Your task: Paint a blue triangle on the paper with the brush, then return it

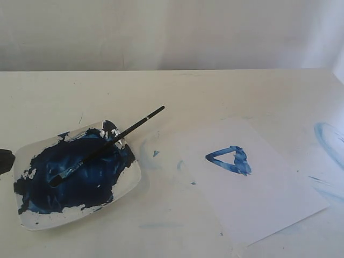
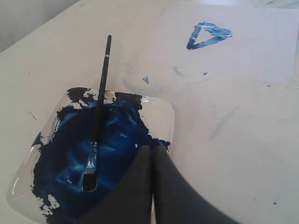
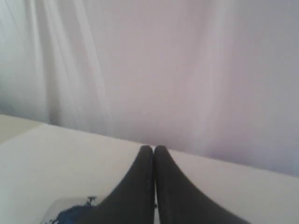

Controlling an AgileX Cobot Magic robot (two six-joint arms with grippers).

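The brush [image 1: 107,143] [image 2: 97,109] lies across the white dish [image 1: 32,220] [image 2: 169,116], bristles in the dark blue paint, black handle sticking out over the rim. Nothing holds it. A blue triangle [image 1: 230,159] [image 2: 208,35] is painted on the paper [image 1: 258,199] [image 2: 261,51], which lies flat to the right of the dish. My left gripper [image 2: 153,148] is shut and empty, its tips up in the air off to the left of the dish. Only a dark bit of it [image 1: 5,160] shows at the exterior view's left edge. My right gripper [image 3: 153,149] is shut and empty, facing the curtain.
Pale blue curved smears [image 1: 328,141] mark the table at the right edge, and small blue spots [image 1: 156,153] lie between dish and paper. A white curtain [image 1: 172,32] hangs behind the table's far edge.
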